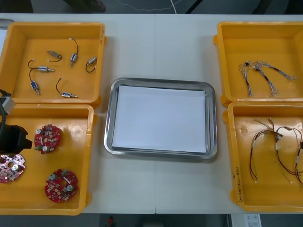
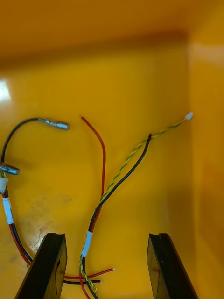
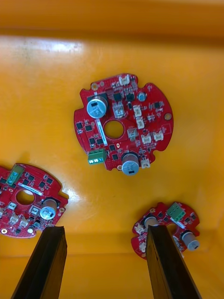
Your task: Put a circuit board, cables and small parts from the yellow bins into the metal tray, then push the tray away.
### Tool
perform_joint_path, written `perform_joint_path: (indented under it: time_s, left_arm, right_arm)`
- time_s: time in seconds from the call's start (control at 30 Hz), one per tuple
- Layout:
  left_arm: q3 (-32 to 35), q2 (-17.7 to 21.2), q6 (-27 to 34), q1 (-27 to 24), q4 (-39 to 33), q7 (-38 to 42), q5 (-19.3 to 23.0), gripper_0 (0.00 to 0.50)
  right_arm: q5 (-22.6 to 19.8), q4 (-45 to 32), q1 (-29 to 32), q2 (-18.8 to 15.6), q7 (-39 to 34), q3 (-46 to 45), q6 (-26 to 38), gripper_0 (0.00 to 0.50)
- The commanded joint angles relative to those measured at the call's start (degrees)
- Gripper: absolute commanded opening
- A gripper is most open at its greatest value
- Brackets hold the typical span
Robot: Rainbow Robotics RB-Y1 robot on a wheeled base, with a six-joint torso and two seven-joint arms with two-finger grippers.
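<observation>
My left gripper [image 3: 105,230] hangs open over the near left yellow bin [image 1: 87,156]; its arm [image 1: 10,137] shows at the table's left edge. Three round red circuit boards lie in that bin: one [image 3: 123,122] ahead of the fingers, one [image 3: 28,201] by one fingertip, one [image 3: 165,229] partly behind the other fingertip. My right gripper [image 2: 106,236] is open low over a red, black and yellow cable [image 2: 100,201] in the near right bin [image 1: 236,156]; the cable runs between the fingers. The metal tray [image 1: 161,83], white inside, sits at the table's middle.
The far left bin [image 1: 14,42] holds several small metal parts [image 1: 43,69] with black leads. Twisted blue and white cables [image 1: 262,75] lie in the far right bin [image 1: 227,52]. More red and black cables [image 1: 277,151] spread across the near right bin's floor.
</observation>
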Motion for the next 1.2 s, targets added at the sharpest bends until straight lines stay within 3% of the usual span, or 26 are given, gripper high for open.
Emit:
perform_joint_path:
  time_s: [0.03,0.3,0.57,0.87,1.2]
  left_arm:
    - [-2.6,5.1,-3.7,3.7,-0.4,-7.1,0.3,0.5]
    - [-3.5,8.3,-5.1,5.7,0.1,-10.8,1.2,0.5]
    - [-7.0,11.2,-10.8,6.8,1.5,-12.2,1.5,0.5]
    - [-11.1,14.8,-17.4,6.9,6.2,-14.7,2.9,0.5]
    - [-12.2,16.7,-18.3,6.9,7.9,-16.8,4.1,0.5]
  right_arm:
    - [-0.9,1.7,1.1,-0.5,1.8,1.4,-1.2,0.5]
    - [-1.0,3.8,1.4,2.3,1.7,2.0,-2.3,0.5]
    - [-0.5,3.8,2.6,4.1,1.9,2.4,-2.3,0.5]
    - [-0.4,3.8,4.3,4.8,2.3,2.9,-3.5,0.5]
    - [-0.3,3.8,5.1,4.9,2.7,3.6,-6.0,0.5]
